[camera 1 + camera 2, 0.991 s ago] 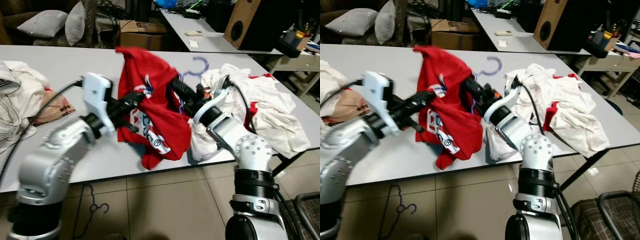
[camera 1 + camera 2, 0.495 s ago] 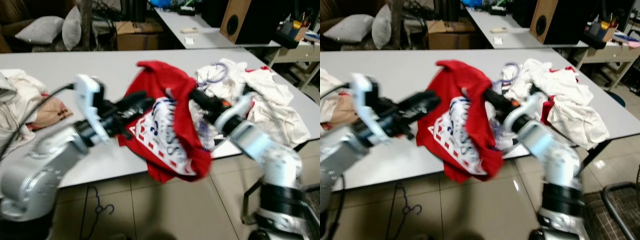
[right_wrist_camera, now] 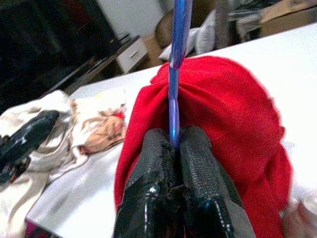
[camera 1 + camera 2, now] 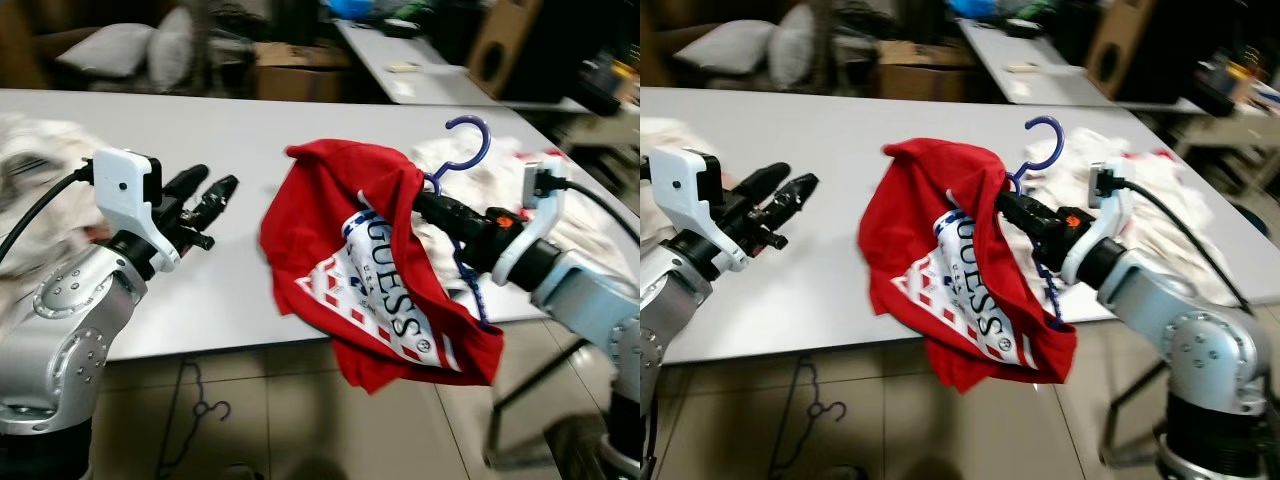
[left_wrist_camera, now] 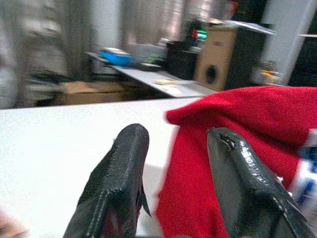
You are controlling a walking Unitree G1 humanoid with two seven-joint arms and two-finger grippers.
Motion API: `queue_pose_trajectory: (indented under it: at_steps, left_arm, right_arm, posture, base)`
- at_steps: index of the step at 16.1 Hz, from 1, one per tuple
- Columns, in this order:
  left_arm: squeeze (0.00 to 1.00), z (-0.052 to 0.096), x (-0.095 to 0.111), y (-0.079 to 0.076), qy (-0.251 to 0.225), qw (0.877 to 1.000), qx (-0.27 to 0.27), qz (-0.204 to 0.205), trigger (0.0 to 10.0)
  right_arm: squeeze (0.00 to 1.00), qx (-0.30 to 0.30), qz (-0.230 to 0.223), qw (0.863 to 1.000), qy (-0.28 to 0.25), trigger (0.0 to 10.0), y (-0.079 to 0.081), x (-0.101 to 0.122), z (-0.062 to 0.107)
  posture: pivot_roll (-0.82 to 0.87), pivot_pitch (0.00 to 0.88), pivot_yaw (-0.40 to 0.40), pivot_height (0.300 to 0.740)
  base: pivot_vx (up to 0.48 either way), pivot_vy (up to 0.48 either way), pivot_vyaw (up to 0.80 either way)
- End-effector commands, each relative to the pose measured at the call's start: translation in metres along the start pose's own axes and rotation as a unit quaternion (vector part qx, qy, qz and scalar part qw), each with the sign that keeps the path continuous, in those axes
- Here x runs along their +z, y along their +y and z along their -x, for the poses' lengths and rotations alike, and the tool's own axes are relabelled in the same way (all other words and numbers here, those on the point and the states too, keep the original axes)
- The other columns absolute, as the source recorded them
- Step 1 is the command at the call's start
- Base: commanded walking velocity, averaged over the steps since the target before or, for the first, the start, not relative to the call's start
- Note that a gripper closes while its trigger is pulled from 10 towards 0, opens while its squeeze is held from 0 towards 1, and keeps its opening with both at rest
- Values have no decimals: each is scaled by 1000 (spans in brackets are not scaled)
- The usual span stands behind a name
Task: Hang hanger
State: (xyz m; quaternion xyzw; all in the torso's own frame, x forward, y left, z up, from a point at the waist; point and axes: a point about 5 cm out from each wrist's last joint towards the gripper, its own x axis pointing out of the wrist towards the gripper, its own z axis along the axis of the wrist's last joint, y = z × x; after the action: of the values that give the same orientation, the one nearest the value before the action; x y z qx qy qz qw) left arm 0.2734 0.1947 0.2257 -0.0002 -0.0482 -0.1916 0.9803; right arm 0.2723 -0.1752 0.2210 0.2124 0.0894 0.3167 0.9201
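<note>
Holding the blue hanger tight in the right gripper, fingers pinched on its neck | hook points up, red shirt droops down over the table edge | left gripper spread apart, holding nothing, beside the shirt | no rail seen to hang it on.

Shirt on hanger — right of left gripper.
</note>
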Motion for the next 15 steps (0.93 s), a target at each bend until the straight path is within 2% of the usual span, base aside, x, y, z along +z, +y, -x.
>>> queue_pose_trajectory:
  at_steps: [1,4,5,7,9,12,15]
  left_arm:
    - [0,0,6,-7,-26,999,-19,0,10000]
    - [0,7,-9,-15,13,998,-59,-17,10000]
    - [0,10,-26,-19,61,996,-45,-42,10000]
    - [0,13,-42,-33,90,995,-32,-33,10000]
    - [0,10,-49,-41,104,993,-38,-47,10000]
    - [0,-1,-47,-48,100,993,-49,-48,10000]
    - [0,-10,-46,-47,91,994,-40,-45,10000]
  right_arm:
    - [0,18,24,999,-11,10000,4,12,8]
    - [0,50,45,998,-5,10000,11,15,16]
    - [0,71,61,995,20,10000,15,7,23]
    - [0,87,80,991,66,10000,17,-9,35]
    - [0,53,93,992,71,10000,11,-14,38]
    - [0,18,89,994,68,10000,8,-25,42]
    - [0,8,85,995,42,10000,18,-37,48]
  posture:
    - [-99,0,-95,740]
    - [-102,0,-119,740]
    - [-81,0,-123,740]
    - [-72,0,-110,740]
    - [-68,0,-74,740]
    - [-76,0,-30,740]
    - [-96,0,50,740]
  base:
    - [0,0,800]
    - [0,0,800]
    - [0,0,800]
    - [0,0,800]
    - [0,0,800]
    - [0,0,800]
    - [0,0,800]
